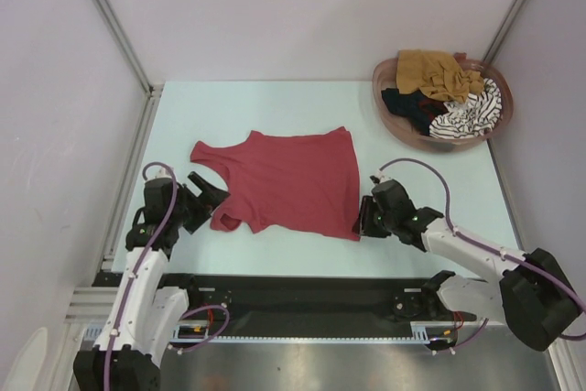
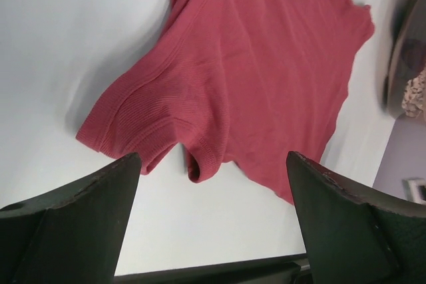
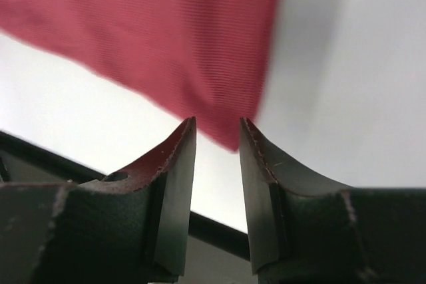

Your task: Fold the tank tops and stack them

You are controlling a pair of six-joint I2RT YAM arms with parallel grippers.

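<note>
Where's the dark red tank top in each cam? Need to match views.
Top external: dark red tank top lies flat on the table, between left gripper and right gripper.
Left wrist: tank top fills upper centre and right, strap end nearest the camera.
Right wrist: tank top upper left, hem corner just beyond the gripper.
Shared landmark: black strip along the table's near edge, also in left wrist and right wrist.

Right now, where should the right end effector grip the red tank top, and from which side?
I would grip the near hem corner of the red tank top, coming from the near right: it lies flat and its tip points at the right end effector.
</note>
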